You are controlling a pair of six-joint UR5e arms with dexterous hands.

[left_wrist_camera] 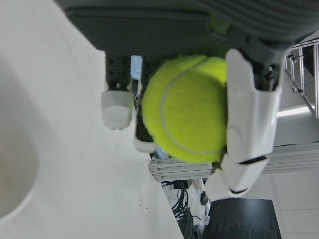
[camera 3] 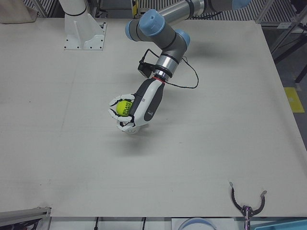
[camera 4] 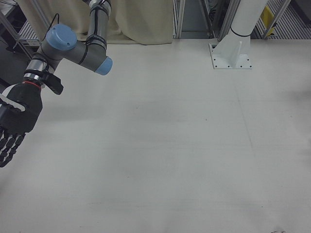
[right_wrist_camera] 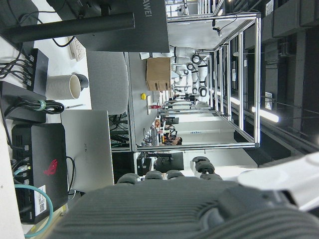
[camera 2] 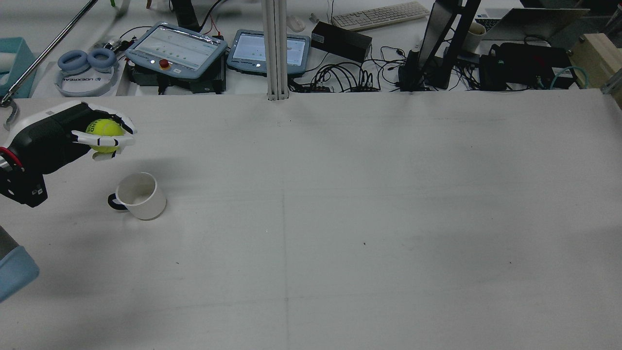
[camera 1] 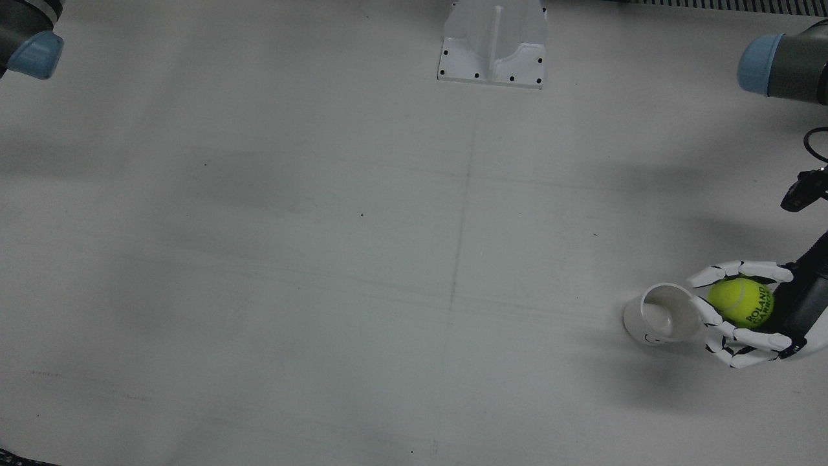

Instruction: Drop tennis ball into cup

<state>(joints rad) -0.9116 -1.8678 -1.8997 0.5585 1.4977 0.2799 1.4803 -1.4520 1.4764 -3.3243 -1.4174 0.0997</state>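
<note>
A: Front view: left hand (camera 1: 744,314) is clamped round the tennis ball (camera 1: 741,301), fingertips at the rim of the white cup (camera 1: 662,313) on the table (camera 1: 323,259). Step in hand, I judge: carry, just short of release

B: Rear view?

A: Ball (camera 2: 104,132) is raised, beyond the cup (camera 2: 138,195) and slightly to its left, at the table's left side; cup mouth empty. Next move needs the ball centred over the mouth, then fingers opened

B: Left-front view?

A: The hand hides the cup almost entirely

B: Right-front view?

A: Here the right hand (camera 4: 13,127) shows: off at the edge, fingers straight and apart, holding nothing
</note>
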